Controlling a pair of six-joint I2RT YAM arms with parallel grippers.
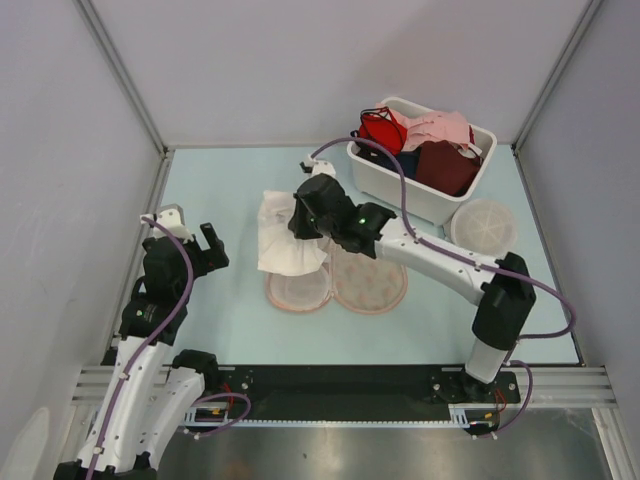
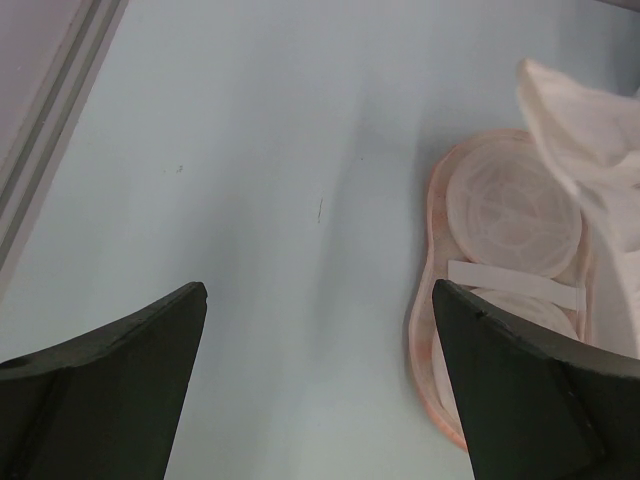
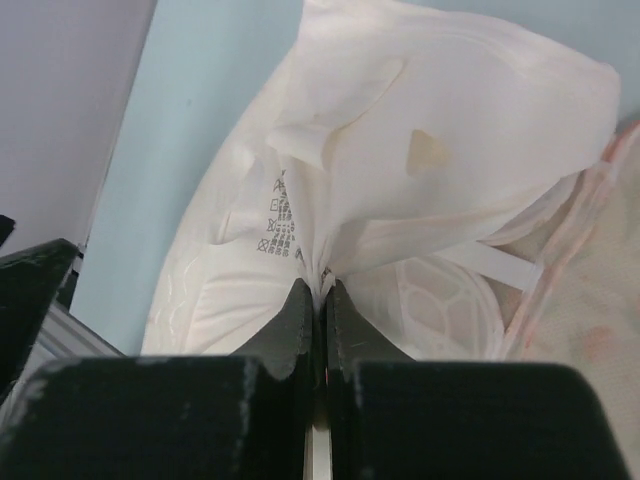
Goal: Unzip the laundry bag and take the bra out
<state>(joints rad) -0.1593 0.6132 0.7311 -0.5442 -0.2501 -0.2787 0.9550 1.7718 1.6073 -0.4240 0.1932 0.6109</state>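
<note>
The peach-cream printed laundry bag (image 1: 368,287) lies open mid-table, its inner round plastic frame showing in the left wrist view (image 2: 510,215). My right gripper (image 1: 308,225) is shut on the white bra (image 1: 283,238), pinching its fabric between the fingertips in the right wrist view (image 3: 322,290). The bra (image 3: 440,130) hangs lifted from the bag's left half, partly over its rim (image 3: 575,240). My left gripper (image 1: 210,248) is open and empty, left of the bag; the bag edge (image 2: 425,330) lies beside its right finger (image 2: 530,390).
A white bin (image 1: 418,185) at the back right holds a red bra (image 1: 383,130), a pale pink garment (image 1: 440,128) and a dark red item (image 1: 447,165). A round white mesh disc (image 1: 484,227) lies in front of the bin. Walls enclose the table.
</note>
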